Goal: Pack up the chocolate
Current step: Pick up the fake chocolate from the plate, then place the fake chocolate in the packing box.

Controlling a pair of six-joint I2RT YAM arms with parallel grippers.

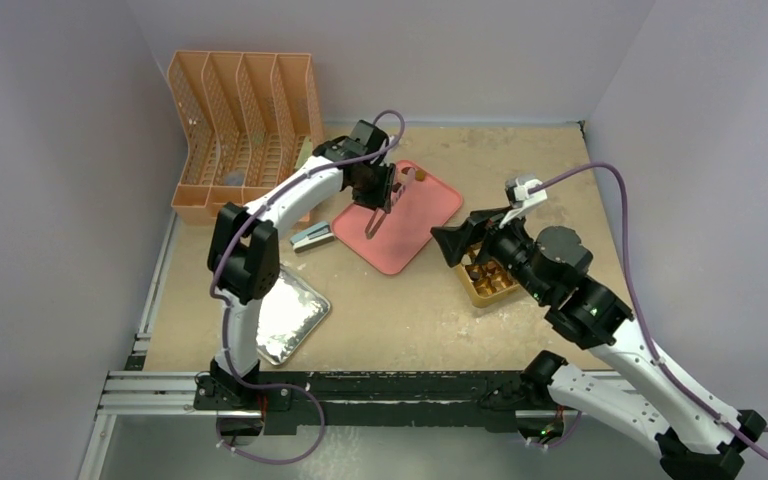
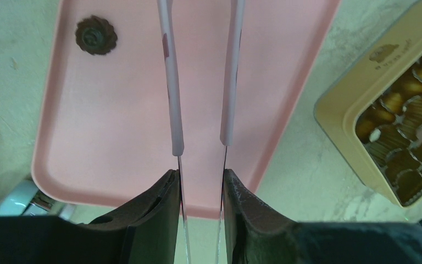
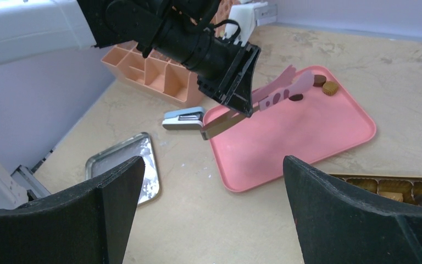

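I am holding the pink tongs (image 2: 171, 82) in my left gripper (image 2: 200, 181), jaws part-closed on their arms. My right gripper (image 3: 213, 165) is hanging wide open and empty. A chocolate (image 2: 95, 35) is lying ahead-left on the pink tray (image 2: 104, 132). Pick-up is likely in hand. Next, the tong tips need steering around that piece.

Two trays (image 1: 422, 222), one gold box (image 2: 336, 118), one stapler (image 3: 182, 116), one pair of tongs (image 2: 172, 88), three chocolates (image 3: 330, 88).
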